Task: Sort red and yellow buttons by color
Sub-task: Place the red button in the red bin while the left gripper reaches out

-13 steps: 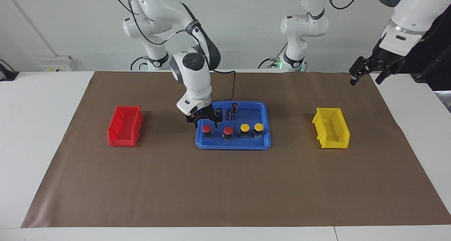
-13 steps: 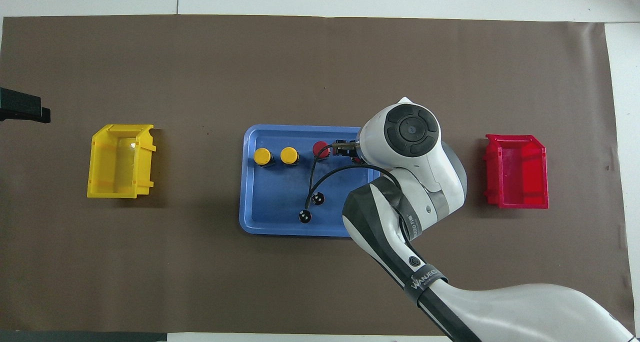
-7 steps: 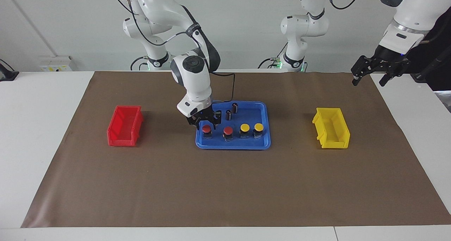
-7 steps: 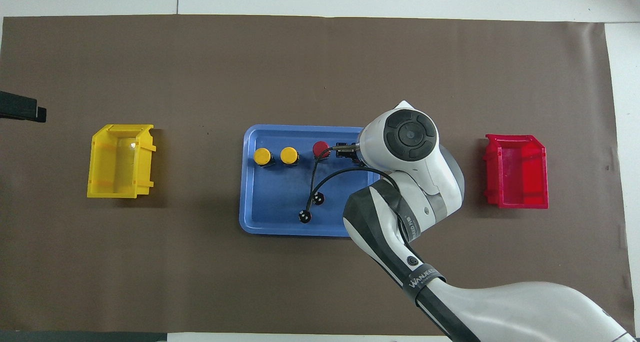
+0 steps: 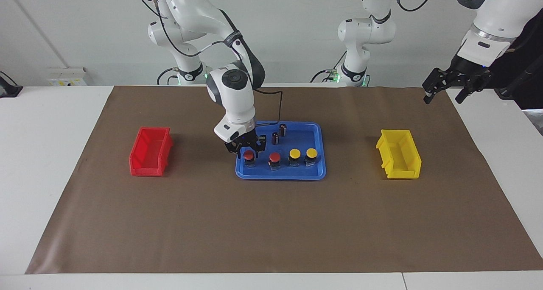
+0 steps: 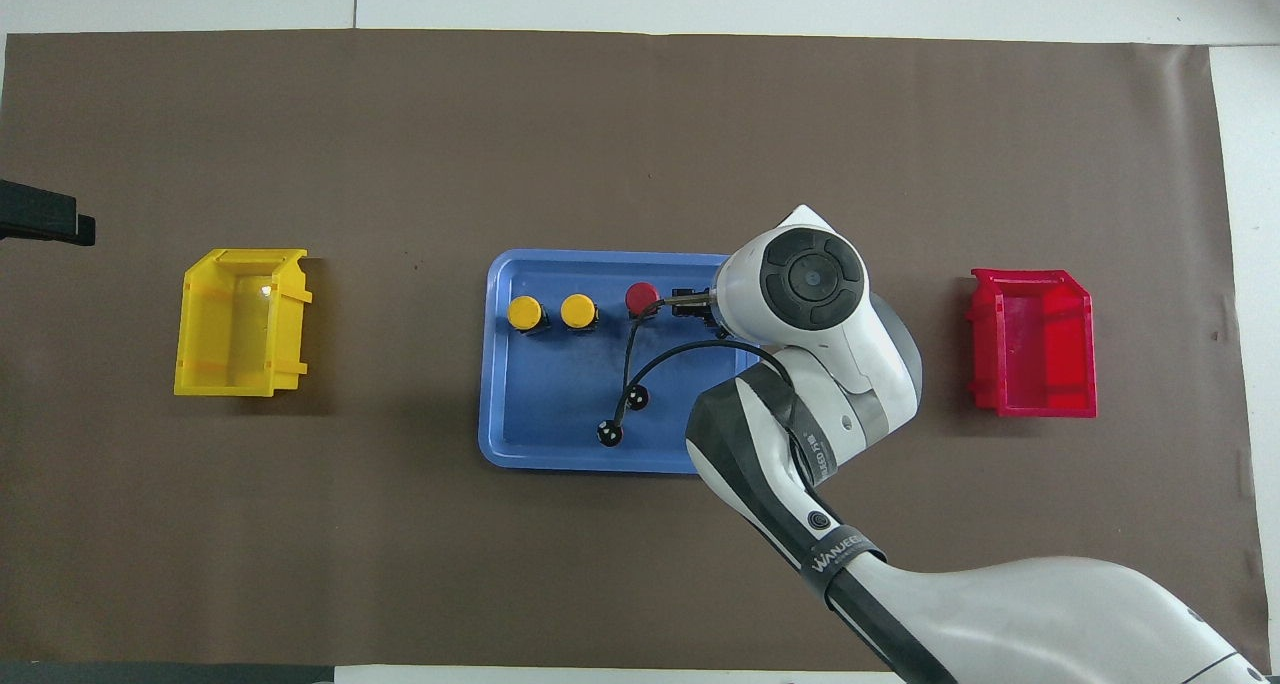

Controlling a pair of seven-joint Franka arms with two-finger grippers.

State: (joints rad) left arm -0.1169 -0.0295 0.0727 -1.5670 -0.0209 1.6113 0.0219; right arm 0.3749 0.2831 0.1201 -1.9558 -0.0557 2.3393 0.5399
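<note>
Four buttons stand in a row in the blue tray (image 5: 316, 131). The two yellow buttons (image 5: 295, 154) (image 5: 312, 153) are toward the left arm's end, and a red button (image 5: 275, 157) stands beside them. The end red button (image 5: 248, 155) sits between the fingers of my open right gripper (image 5: 247, 150), which is low over it. In the overhead view the yellow buttons (image 6: 525, 312) (image 6: 579, 310) and one red button (image 6: 641, 297) show; the right gripper (image 6: 695, 301) hides the other. My left gripper (image 5: 449, 88) waits open, raised over the mat's corner.
A red bin (image 5: 150, 151) stands on the brown mat toward the right arm's end, and a yellow bin (image 5: 398, 153) toward the left arm's end. Two dark upright cylinders (image 5: 283, 129) (image 5: 275, 138) stand in the tray nearer the robots than the buttons.
My right gripper has come down around the end red button. My left gripper has barely moved. The buttons have not moved.
</note>
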